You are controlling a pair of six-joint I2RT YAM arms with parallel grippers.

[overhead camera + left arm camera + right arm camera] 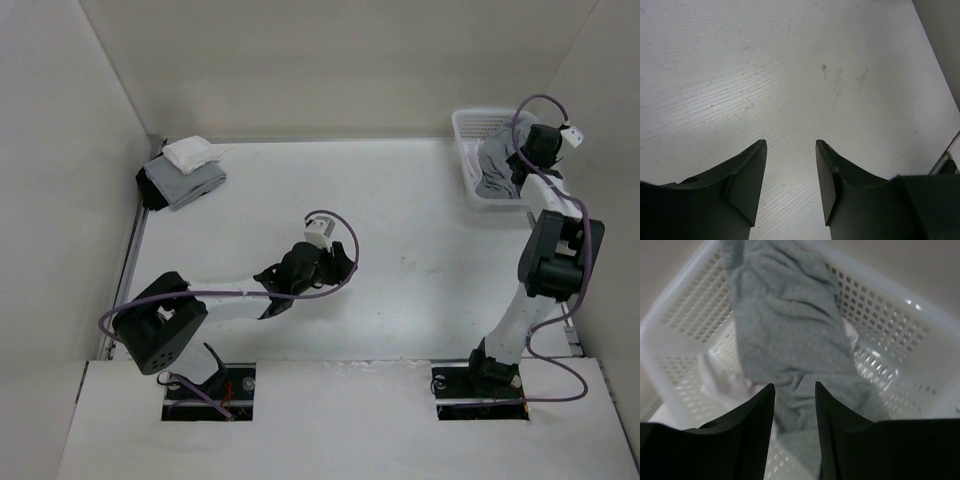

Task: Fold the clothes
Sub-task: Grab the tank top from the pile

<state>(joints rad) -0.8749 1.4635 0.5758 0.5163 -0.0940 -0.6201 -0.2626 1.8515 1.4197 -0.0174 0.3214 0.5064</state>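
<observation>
White walls box in the whole setup on 3 sides, and the counter (400, 250) is plain white laminate, a bit scuffed and speckled up close but flat and dry, so cloth should slide and spread on it without catching

One of the clothes here is a grey sleeveless top (785, 325), and it isn't on the counter at all. It's slumped in the white plastic basket (880, 325) in the far right corner, lying over some white fabric (725, 375) underneath. Looks like soft thin knit, so my guess is very light, totally floppy, no stiffness to help you. Not fragile or slippery, but it will bunch and sag wherever it isn't supported, and it could drag the white stuff up with it. I'd pinch a raised fold of only the grey layer to get it out, then regrab at the shoulder straps or the hem corners once it's spread flat. Can't pick out the straps in that heap right now

The right hand (794, 387) is over the basket, pointing down at the grey cloth, jaws parted with fabric showing through the gap. Doesn't look clenched on anything as far as I can see. The left hand (790, 145) hangs released over bare counter near the middle, holding nothing

Far left corner has a pile of grey, black and white pieces (185, 172), well apart from both hands. Plenty of bare counter between it and the basket for laying the top out
</observation>
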